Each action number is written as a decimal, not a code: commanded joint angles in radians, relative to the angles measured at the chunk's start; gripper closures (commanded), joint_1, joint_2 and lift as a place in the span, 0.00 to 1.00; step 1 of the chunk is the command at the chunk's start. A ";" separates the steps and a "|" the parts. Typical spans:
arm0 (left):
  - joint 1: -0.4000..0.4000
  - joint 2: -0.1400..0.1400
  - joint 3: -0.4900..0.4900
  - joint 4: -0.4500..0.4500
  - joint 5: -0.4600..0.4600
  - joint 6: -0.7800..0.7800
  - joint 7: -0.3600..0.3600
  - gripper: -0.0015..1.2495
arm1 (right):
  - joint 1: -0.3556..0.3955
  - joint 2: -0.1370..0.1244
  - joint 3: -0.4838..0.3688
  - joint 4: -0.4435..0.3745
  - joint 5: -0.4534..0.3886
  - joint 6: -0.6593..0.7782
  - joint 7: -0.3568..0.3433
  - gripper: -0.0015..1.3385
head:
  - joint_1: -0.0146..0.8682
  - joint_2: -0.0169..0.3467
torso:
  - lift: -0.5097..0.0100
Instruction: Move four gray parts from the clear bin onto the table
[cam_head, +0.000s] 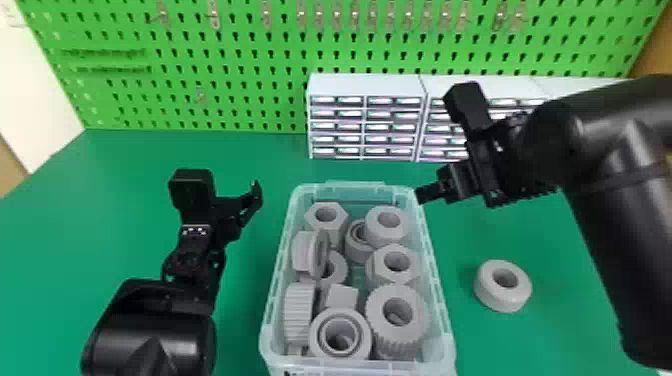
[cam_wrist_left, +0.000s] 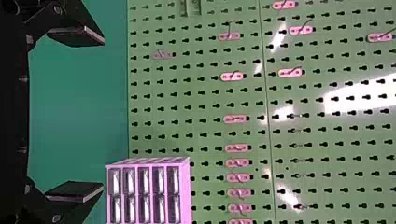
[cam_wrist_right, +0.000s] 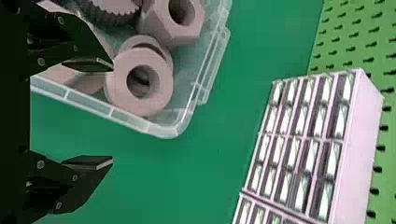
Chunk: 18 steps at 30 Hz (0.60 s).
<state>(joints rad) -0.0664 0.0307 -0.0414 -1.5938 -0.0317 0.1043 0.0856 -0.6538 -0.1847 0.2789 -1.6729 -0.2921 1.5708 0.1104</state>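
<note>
Green pegboard (cam_head: 240, 65), clear bin (cam_head: 440, 352), unreadable marking (cam_head: 288, 373), gray parts (cam_head: 377, 305)

left pincer (cam_head: 234, 210) spread wide, right pincer (cam_head: 434, 192) parted

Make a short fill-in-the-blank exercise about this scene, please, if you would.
The round gray ring lies on the green table, on the robot's ____ side of the clear plastic bin. The black left gripper is not shut but ____. The green board behind the table is pierced with many small ____.

Missing words: right; open; holes.
</note>
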 joint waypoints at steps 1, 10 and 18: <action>-0.003 0.000 -0.002 0.000 -0.001 0.000 0.000 0.15 | -0.017 0.002 0.048 0.022 -0.044 0.001 0.000 0.41 | 0.80 0.24 | 0.88; -0.003 0.002 0.000 0.000 0.001 0.000 0.000 0.15 | -0.043 0.010 0.138 0.056 -0.078 -0.017 0.000 0.41 | 0.80 0.24 | 0.88; -0.003 0.006 -0.002 0.000 -0.001 0.000 0.000 0.15 | -0.060 0.022 0.192 0.082 -0.094 -0.020 0.000 0.41 | 0.80 0.24 | 0.88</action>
<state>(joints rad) -0.0702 0.0338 -0.0418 -1.5938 -0.0320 0.1043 0.0853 -0.7053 -0.1698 0.4447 -1.6077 -0.3796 1.5477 0.1104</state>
